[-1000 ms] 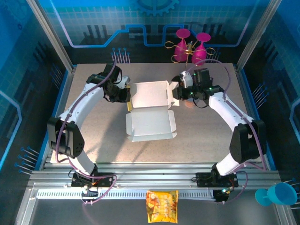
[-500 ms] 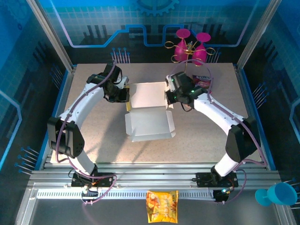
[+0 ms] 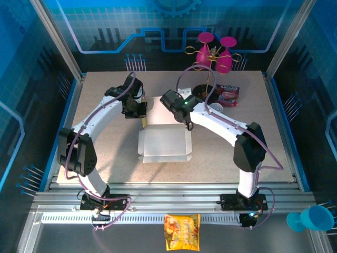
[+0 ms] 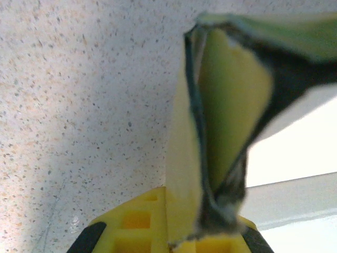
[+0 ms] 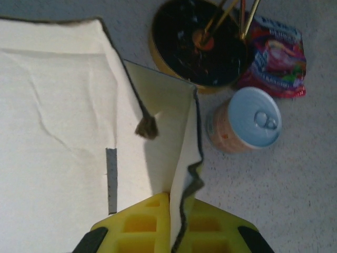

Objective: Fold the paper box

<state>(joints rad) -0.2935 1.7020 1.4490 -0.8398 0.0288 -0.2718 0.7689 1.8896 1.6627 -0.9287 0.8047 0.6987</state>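
top external view: the paper box [image 3: 163, 143] lies near the middle of the table [image 3: 105, 158], a partly folded white sheet with one panel flat toward the lower part of the frame and another just above it, half hidden under the right arm [image 3: 221, 124]. the left gripper [image 3: 143, 115] sits at the sheet's upper left edge, closed on a yellow side flap. the right gripper [image 3: 186, 121] meets the sheet at its upper right edge. toward the upper right a black round base [image 3: 202, 90] carries a gold stand [image 3: 209, 68] with two pink goblets [image 3: 205, 39]; a red snack packet [image 3: 228, 95] and a small can [image 3: 215, 107] lie just beside the base. an orange-yellow snack bag [image 3: 182, 232] lies at the bottom edge of the frame, off the table, and a blue cup [image 3: 316, 217] stands at the lower right corner

left wrist view: the yellow fingers [image 4: 131, 226] pinch a golden-yellow flap that stands upright between them, with a white panel at the right of the frame

right wrist view: the fingers [image 5: 137, 226] are clamped on a raised white flap with a dark edge; the can stands to the right of the flap, apart from it
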